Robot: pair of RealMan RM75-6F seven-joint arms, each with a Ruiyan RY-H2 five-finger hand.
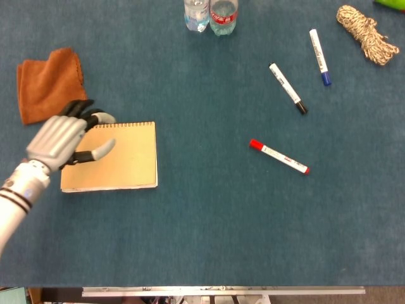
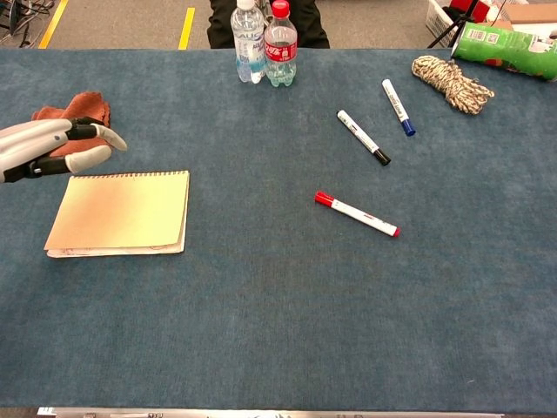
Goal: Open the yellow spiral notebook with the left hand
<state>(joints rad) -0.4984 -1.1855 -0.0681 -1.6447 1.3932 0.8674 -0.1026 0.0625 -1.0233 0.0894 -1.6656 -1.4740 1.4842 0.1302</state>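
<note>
The left hand [image 1: 63, 137], fingers spread and empty, hovers over the closed notebook's [image 1: 120, 161] left part.

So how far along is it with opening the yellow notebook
Nothing is done yet: the yellow spiral notebook lies closed and flat on the table. In hand: the left hand, fingers apart and holding nothing, is over its upper left corner. Left to do: catch the cover's edge and fold it open.
</note>
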